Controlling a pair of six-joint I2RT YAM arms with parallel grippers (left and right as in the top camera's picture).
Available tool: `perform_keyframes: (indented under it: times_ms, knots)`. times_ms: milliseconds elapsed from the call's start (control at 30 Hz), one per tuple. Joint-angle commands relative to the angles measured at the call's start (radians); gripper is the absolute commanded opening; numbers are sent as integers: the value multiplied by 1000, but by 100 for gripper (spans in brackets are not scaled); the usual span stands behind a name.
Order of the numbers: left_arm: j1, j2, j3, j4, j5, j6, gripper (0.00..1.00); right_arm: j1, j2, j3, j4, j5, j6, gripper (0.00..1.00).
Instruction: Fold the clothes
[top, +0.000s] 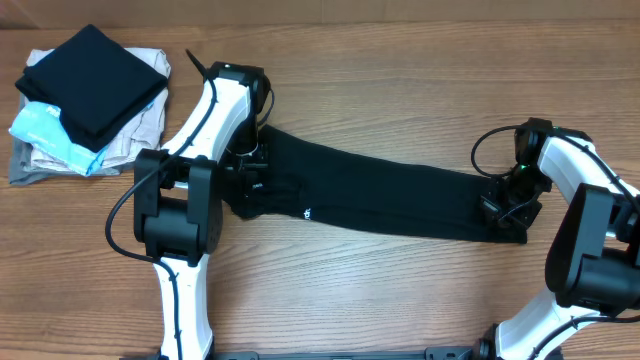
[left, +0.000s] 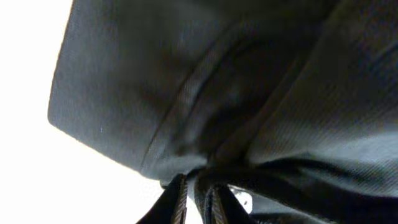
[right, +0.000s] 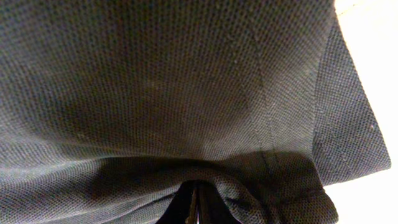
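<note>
The clothes, one black shirt (top: 390, 195), lie on the table pulled out into a long narrow band between my two arms. A small white mark (top: 307, 211) shows near its left end. My left gripper (top: 250, 178) is at that left end. In the left wrist view its fingertips (left: 198, 186) stand slightly apart, with light showing in the gap and a fold of the shirt (left: 217, 81) still bunched at the tips. My right gripper (top: 505, 208) is at the shirt's right end. Its fingers (right: 198, 186) are shut on a gathered fold of the shirt (right: 186, 81).
A pile of folded garments sits at the table's back left corner: a black one (top: 95, 80) on top, with beige, light-blue (top: 40, 128) and grey ones under it. Bare wooden table (top: 400, 80) lies beyond and in front of the shirt.
</note>
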Motion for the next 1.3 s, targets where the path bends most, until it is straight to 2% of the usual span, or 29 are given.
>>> perform_keyframes:
  times_ms: [0, 333, 400, 567, 633, 700, 833, 1033, 1100, 1267]
  knots:
    - [10, -18, 22, 30, 6, -6, 17, 2, -12, -2, 2, 9, 2, 4]
    - [11, -18, 31, 153, 2, 13, 9, 2, -12, -2, 6, 9, 2, 5]
    - [11, -18, 62, 149, 2, 25, 7, 2, -12, -2, 10, 9, 2, 22]
    - [10, -18, 246, 64, 11, 28, 12, 2, -12, -2, 14, 8, 2, 33]
    - [6, -18, 329, 7, 58, 29, 12, 2, -12, -2, 14, 5, 2, 33]
    - [-4, -18, 391, -47, 121, 51, 9, 2, -12, 11, 4, 4, 2, 27]
    - [-38, -18, 412, -102, 258, 125, 5, 2, -17, 113, -91, -2, 2, 22]
    - [-105, -18, 346, -97, 291, 148, 4, 5, -40, 288, -224, -71, -8, 32]
    - [-127, -18, 320, -91, 291, 148, 4, 13, -41, 300, -237, -122, -51, 35]
    - [-165, -18, 233, -87, 291, 148, 5, 48, -41, 273, -250, -206, -113, 34]
